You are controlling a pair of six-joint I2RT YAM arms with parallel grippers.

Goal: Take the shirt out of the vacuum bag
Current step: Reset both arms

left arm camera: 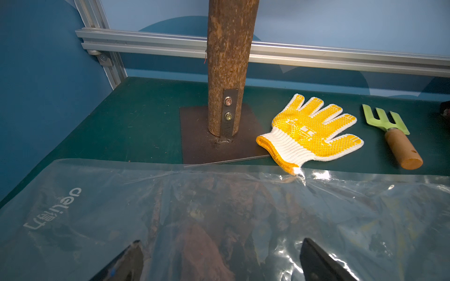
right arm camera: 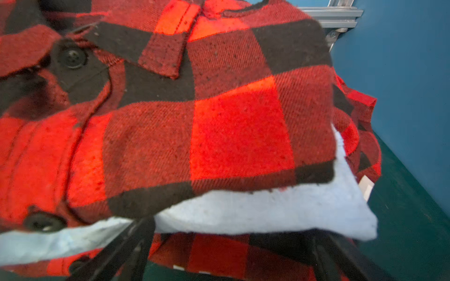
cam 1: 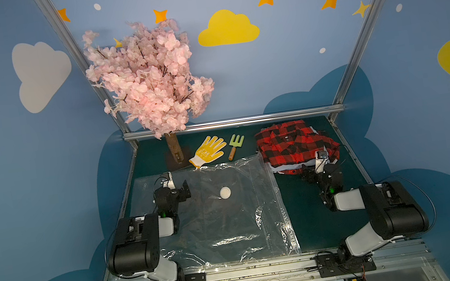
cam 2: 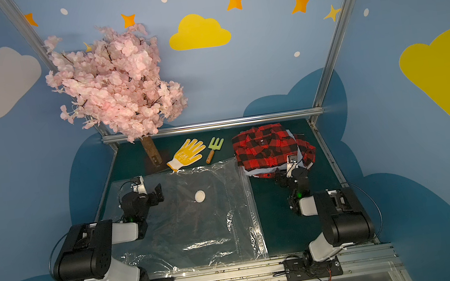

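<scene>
Spread wide, the left gripper (left arm camera: 221, 245) hung over the crinkly clear vacuum bag (cam 1: 229, 221), the right gripper (right arm camera: 232, 231) at the fuzzy checked shirt (cam 1: 293, 143).

Blue walls (cam 1: 240, 85) carry white and yellow cloud (cam 1: 227, 29) decals, orange stars and pale dots. Aluminium frame rails (cam 1: 233, 122) edge a dark green tabletop (cam 1: 301, 202). A pink artificial blossom tree (cam 1: 149, 77) stands at its far edge.
</scene>
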